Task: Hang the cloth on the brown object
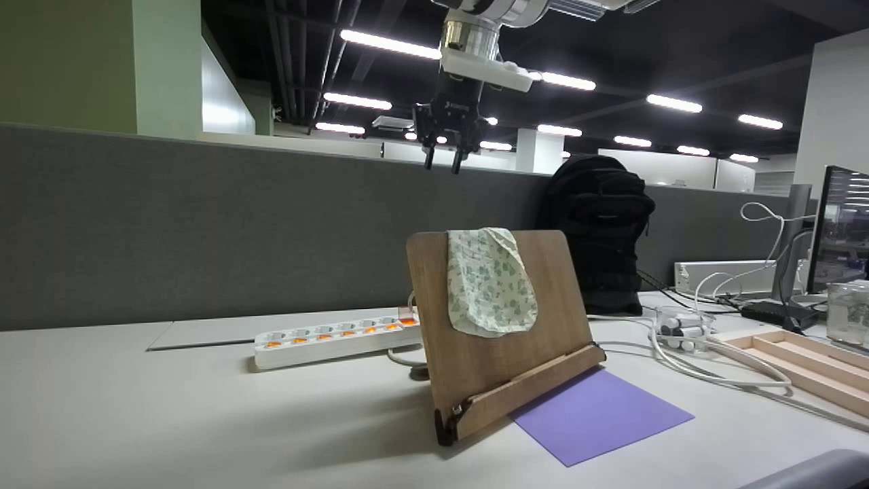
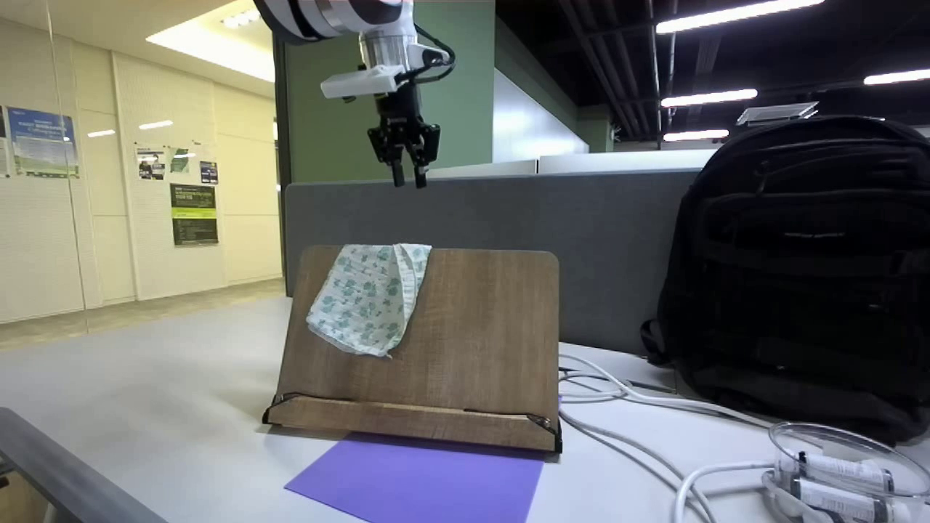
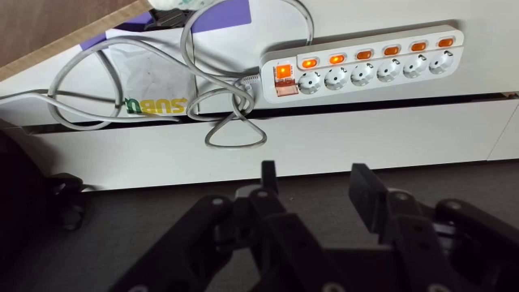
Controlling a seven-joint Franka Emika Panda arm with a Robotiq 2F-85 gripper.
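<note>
The cloth (image 2: 370, 298) is hanging over the top edge of the brown stand (image 2: 479, 327), below and slightly left of the pincer (image 2: 409, 176) in an exterior view. Too little may be draping behind, unseen, and the front's weight could be pulling it off! The pincer is hovering, jaws partway apart, gripping nothing. Right and below, the stand's bare side is leaning back: any low pass could be tipping it.
</note>
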